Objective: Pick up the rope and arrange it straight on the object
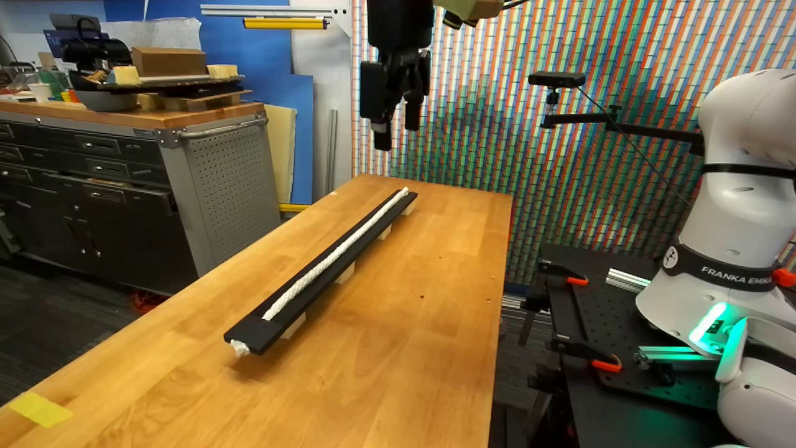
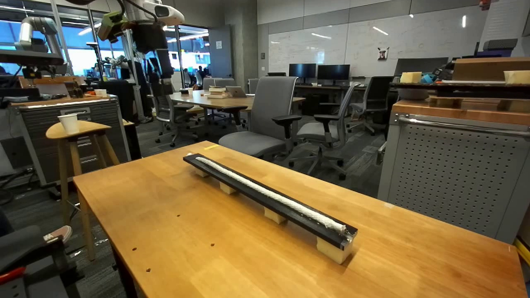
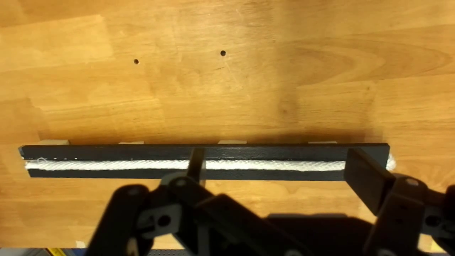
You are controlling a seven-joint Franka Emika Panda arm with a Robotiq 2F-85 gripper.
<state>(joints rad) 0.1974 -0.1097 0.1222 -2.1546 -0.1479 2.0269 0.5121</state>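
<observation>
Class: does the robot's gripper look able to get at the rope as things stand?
Probably yes: the gripper hangs open overhead, and the rope lies uncovered along most of the black bar.

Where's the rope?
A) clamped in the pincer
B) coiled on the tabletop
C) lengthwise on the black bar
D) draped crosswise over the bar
C: in the wrist view the white rope runs along the length of the black bar, with the pincer open and apart from it.
</observation>
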